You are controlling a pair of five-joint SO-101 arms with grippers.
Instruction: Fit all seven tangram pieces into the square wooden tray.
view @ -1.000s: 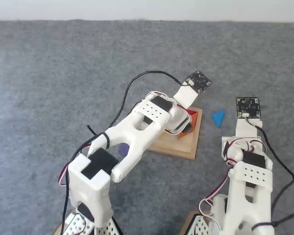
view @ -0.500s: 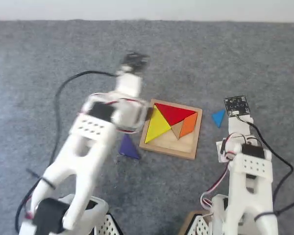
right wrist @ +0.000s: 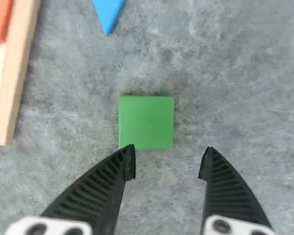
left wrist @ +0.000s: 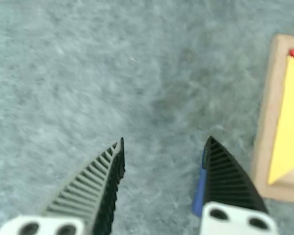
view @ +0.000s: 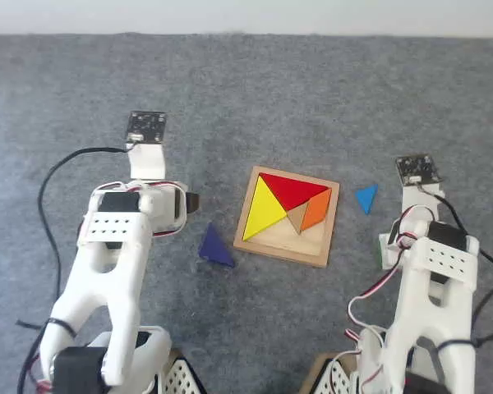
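Green square lies on the grey bench just beyond the tips of the right end effector, which is spread wide and empty. The square sits a little toward one finger rather than dead centre, its edges square to the line between the tips, so this arm is plainly the nearer one for it. Across the bench the dark blue triangle rests near the tray's left side, close beside one finger of the left end effector, also wide open and holding nothing. Beyond, the square wooden tray holds a red piece, a yellow piece and an orange piece, its near part bare. Farthest, a light blue triangle lies just off the tray's right side.
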